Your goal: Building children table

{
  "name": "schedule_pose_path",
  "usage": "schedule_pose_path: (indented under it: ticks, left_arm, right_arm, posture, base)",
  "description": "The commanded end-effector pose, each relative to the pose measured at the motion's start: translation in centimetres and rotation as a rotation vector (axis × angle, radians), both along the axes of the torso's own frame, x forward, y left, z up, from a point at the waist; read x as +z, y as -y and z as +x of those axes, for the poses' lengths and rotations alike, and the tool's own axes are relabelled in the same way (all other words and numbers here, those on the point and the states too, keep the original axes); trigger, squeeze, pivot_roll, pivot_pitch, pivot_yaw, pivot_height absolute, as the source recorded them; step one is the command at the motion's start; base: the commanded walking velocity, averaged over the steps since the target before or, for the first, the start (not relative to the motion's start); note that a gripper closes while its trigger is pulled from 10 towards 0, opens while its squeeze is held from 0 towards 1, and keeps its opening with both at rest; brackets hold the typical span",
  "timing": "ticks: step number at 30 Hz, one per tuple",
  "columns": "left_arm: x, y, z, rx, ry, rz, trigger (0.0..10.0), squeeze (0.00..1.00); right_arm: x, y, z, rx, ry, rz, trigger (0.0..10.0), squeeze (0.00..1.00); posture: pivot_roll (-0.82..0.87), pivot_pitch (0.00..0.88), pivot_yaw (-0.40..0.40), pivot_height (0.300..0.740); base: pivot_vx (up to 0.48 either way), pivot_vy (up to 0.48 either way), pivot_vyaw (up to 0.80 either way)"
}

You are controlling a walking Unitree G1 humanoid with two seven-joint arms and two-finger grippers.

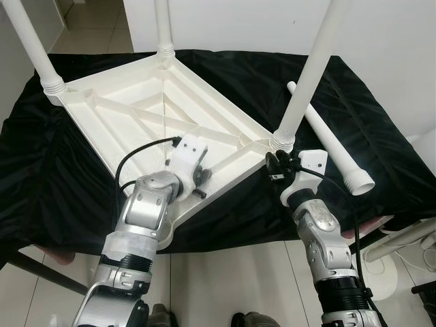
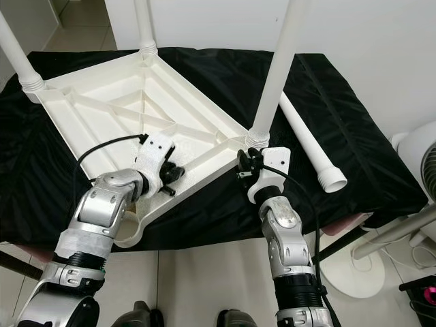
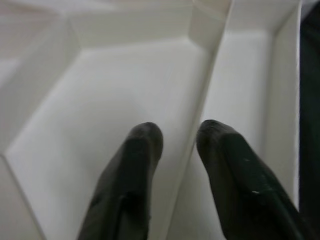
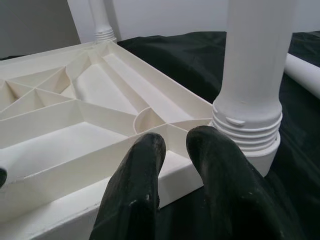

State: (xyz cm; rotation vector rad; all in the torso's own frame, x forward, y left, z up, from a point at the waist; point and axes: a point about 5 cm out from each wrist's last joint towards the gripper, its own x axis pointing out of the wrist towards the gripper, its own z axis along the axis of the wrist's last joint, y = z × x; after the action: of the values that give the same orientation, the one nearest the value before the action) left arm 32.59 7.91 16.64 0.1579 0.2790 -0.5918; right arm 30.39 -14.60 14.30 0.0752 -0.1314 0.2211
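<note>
- Your white ribbed plastic children's table (image 1: 146, 112) is lying upside down on the black-draped tabletop (image 1: 381, 146), w/ three legs sticking up.
- Your left gripper (image 3: 175, 150) is over an inner rib, jaws slightly open.
- Your right gripper (image 4: 175, 150) is sitting at the near-right corner by the screwed-in leg (image 4: 255, 65), jaws almost closed.
- A loose white leg (image 1: 330, 139) is lying just beside.

1. One white tabletop (image 1: 146, 109) lies upside down in front of me.
2. Three legs stand screwed into its corners: the first (image 1: 30, 44), the second (image 1: 162, 27), the third (image 1: 310, 75).
3. One loose leg (image 1: 330, 139) lies on the cloth.
4. One black cloth (image 1: 381, 146) covers the counter.
5. One white fan (image 2: 415, 197) stands off to my right.
</note>
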Motion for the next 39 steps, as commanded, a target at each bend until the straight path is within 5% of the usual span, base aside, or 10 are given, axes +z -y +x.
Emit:
schedule_pose_path:
  ticks: [1,2,9,14,17,18,19,23,24,39]
  left_arm:
    - [0.2,-0.3,-0.1,0.129,0.073,0.043,10.0,0.76]
    - [0.4,-0.2,-0.3,0.103,0.089,0.042,10.0,0.00]
    - [1.4,-1.7,-0.3,0.054,0.129,0.014,10.0,0.00]
    - [2.8,-8.1,1.8,0.163,0.228,0.209,10.0,0.00]
    - [3.0,-9.4,2.0,0.183,0.234,0.239,10.0,0.00]
    - [3.2,-11.7,2.1,0.188,0.231,0.312,10.0,0.81]
    - [3.2,-12.3,2.1,0.179,0.227,0.330,10.0,1.00]
    - [2.7,-14.2,1.3,0.091,0.199,0.500,10.0,1.00]
    - [2.5,-14.4,0.8,0.044,0.189,0.542,10.0,0.00]
    - [0.4,-14.1,-1.1,-0.209,0.142,0.728,10.0,0.00]
  right_arm:
    - [-0.2,0.0,0.1,-0.003,-0.001,-0.007,10.0,0.00]
    - [-0.2,0.0,0.0,-0.002,-0.002,-0.009,10.0,0.00]
    - [-0.4,-0.1,0.0,0.002,-0.004,-0.009,10.0,0.00]
    - [-0.9,-0.6,-0.2,0.016,-0.020,-0.004,10.0,0.00]
    - [-1.0,-0.7,-0.2,0.019,-0.022,-0.003,10.0,0.00]
    - [-1.0,-0.9,-0.2,0.024,-0.023,-0.001,10.0,0.00]
    - [-1.1,-0.9,-0.2,0.025,-0.023,0.000,10.0,0.00]
    - [-1.1,-0.8,-0.1,0.025,-0.024,-0.002,10.0,0.00]
    - [-1.1,-0.8,-0.1,0.025,-0.025,-0.003,10.0,0.00]
    - [-1.1,-0.6,0.1,0.026,-0.020,-0.011,10.0,0.00]
  posture:
    - [-0.08,0.046,0.008,0.740]
    - [-0.08,0.044,0.008,0.740]
    - [-0.07,0.042,0.007,0.740]
    - [-0.05,0.032,0.002,0.740]
    - [-0.05,0.031,0.003,0.740]
    - [-0.05,0.024,0.005,0.740]
    - [-0.05,0.023,0.006,0.740]
    - [-0.05,0.018,0.006,0.740]
    - [-0.05,0.015,0.003,0.740]
    - [-0.05,0.000,-0.002,0.740]
  base:
    - [0.000,0.000,0.00]
    - [0.000,0.000,0.00]
    - [0.000,0.000,0.00]
    - [0.000,0.000,0.00]
    - [0.000,0.000,0.00]
    - [0.000,0.000,0.00]
    - [0.000,0.000,0.00]
    - [0.000,0.000,0.00]
    - [0.000,0.000,0.00]
    - [0.000,0.000,0.00]
